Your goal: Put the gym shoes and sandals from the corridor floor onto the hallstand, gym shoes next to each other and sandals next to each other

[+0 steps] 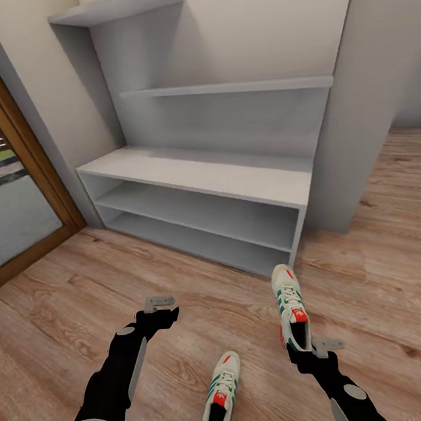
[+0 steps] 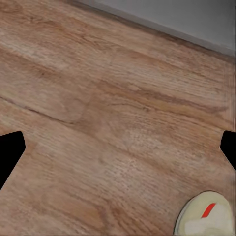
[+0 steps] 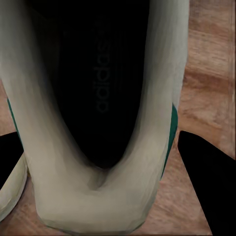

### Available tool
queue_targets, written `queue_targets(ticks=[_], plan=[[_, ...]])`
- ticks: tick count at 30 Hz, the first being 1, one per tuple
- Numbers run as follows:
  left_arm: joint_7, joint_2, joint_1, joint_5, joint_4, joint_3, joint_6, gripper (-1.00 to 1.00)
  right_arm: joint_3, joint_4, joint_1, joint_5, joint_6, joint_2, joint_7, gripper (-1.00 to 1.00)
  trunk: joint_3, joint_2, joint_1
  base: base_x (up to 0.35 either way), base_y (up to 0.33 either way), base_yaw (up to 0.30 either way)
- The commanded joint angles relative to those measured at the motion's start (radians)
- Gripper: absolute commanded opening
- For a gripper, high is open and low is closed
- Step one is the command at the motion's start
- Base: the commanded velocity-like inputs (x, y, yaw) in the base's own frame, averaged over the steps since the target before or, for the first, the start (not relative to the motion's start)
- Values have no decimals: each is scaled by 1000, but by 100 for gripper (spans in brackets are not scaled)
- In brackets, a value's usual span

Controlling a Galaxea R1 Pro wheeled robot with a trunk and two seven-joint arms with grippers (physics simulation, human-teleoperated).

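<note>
Cream-white gym shoe (image 1: 291, 306) looks pinched at the heel by the right gripper (image 1: 304, 351), just short of the hallstand (image 1: 233, 182). Its twin (image 1: 221, 392) is on the corridor floor (image 1: 64, 305). Left gripper (image 1: 160, 310) spread, empty. Next I'd guess: lift onto the rack.

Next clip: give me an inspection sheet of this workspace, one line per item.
Surface: light brown wood-plank corridor floor, grain and knots visible.
Job's things: one cream-white lace-up gym shoe at the right gripper, heel toward it; second gym shoe on the floor nearer the robot. Pale grey hallstand with bench and ledges holds no shoes.
Clutter: nothing seen.
Grippers: right gripper's fingers straddle the shoe heel; grip cannot be confirmed. Left gripper hovers open over bare floor.
Cables: nothing seen.
Surroundings: wood-framed glass door to the left, pale walls.
</note>
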Motion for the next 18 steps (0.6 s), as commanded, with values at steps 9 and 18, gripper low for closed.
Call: queue_targets(ticks=[9, 18], plan=[[-10, -1, 0, -10, -2, 4, 4, 100, 0, -2, 0, -10, 5, 0, -1, -100, -1, 0, 0, 0, 0, -289], [-10, -1, 0, -10, -2, 4, 4, 100, 0, -2, 0, -10, 5, 0, -1, -100, -1, 0, 0, -1, 1, -289]])
